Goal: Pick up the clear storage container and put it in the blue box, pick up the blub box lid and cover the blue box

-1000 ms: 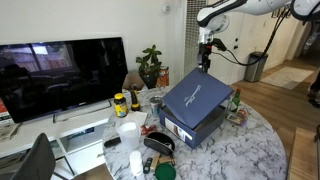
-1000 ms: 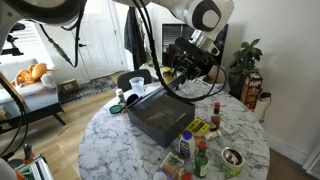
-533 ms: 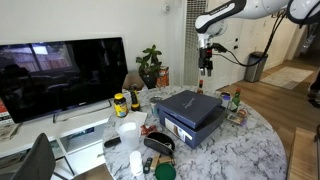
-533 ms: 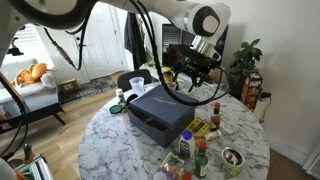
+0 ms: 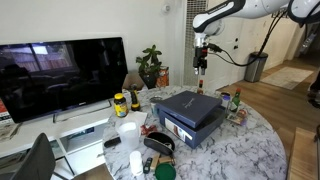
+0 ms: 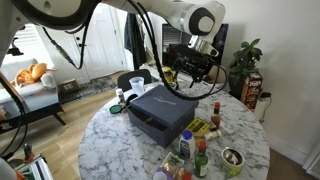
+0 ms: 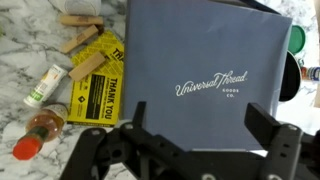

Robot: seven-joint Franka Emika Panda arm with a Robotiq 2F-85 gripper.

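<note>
On the far left of my wrist view, a red-capped bottle [image 7: 38,137] stands upright and a green-capped tube [image 7: 45,86] lies on its side on the marble table [image 7: 20,45]. I take them for clutter, and they are well clear of my work. Next comes a yellow packet [image 7: 95,85], lying flat with its edge just beside the box. A few wooden sticks [image 7: 80,30] lie past it, toward the top of the picture.

The lid [image 7: 205,65] fills the middle and right of that view, lettering up. It sits tilted and askew on the blue box [image 5: 186,128], leaving a gap, so I judge the covering step not yet done. I cannot see the clear container anywhere. My guess is that it lies inside, under the lid, but nothing here proves it.

My gripper [image 7: 198,118] hangs over the lid with its fingers spread wide and nothing between them. In an exterior view it [image 5: 201,70] points straight down, well above the far part of the lid [image 5: 192,100] and not touching it. That height would let me swing away without catching an edge. From the opposite side, an exterior view shows the same gap between my gripper [image 6: 190,78] and the lid [image 6: 162,100].
</note>
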